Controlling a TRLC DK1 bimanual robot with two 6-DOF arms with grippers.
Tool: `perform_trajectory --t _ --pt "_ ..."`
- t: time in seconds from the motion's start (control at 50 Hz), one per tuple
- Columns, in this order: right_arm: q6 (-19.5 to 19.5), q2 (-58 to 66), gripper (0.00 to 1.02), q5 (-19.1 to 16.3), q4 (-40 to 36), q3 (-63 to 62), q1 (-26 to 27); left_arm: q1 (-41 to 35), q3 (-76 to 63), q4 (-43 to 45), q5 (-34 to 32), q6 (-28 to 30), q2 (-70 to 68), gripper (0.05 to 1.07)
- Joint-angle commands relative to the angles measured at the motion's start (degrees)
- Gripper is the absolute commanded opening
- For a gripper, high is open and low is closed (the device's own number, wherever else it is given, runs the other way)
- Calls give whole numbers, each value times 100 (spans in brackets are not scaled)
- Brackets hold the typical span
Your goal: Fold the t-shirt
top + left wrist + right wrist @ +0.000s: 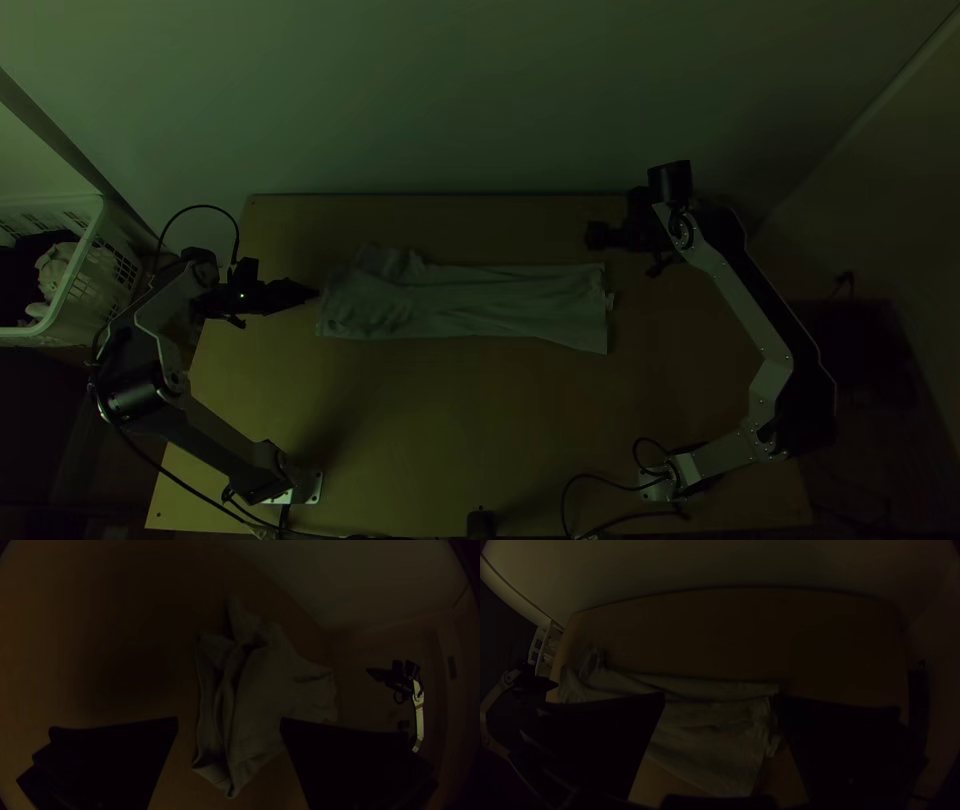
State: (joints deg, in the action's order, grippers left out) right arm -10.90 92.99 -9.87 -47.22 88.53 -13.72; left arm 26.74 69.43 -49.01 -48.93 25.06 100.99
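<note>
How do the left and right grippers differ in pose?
In the top view, the left gripper points rightward at the t-shirt's rumpled end; the right gripper points leftward by its smoother end. The left gripper appears lower in that picture than the right gripper. Both are open.

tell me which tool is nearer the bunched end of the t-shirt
Left. The left tool is just beside the bunched end of the t-shirt; the right tool is over by the flatter end, toward the far edge of the table.

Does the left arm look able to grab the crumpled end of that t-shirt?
Probably yes: the left pincer is open and close beside the t-shirt's crumpled end, with nothing visible in the way.
</note>
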Motion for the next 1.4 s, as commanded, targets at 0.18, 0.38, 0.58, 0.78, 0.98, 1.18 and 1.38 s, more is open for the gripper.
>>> perform_trajectory --t 0.18,0.38,0.58,0.78,0.98,1.18,1.38 --pt "-79 -281 99 -6 -15 -266 9 -240 -114 -144 -108 280 465 103" --pt "-62 -343 99 -6 -6 -354 44 -530 -26 -135 -108 69 773 103" --pt "0 -422 99 -15 2 -416 115 -820 -26 -64 -100 -133 879 103" --pt "17 -484 99 -24 2 -451 115 -1259 -17 208 -100 -731 852 103" --pt "17 -580 99 -50 2 -433 106 -1778 -52 551 147 -1478 764 103" --pt "26 -677 99 -59 2 -504 115 -2340 -26 823 1131 -2418 615 103" --pt "35 -791 99 -50 2 -644 115 -2718 -35 894 1755 -3033 360 66"
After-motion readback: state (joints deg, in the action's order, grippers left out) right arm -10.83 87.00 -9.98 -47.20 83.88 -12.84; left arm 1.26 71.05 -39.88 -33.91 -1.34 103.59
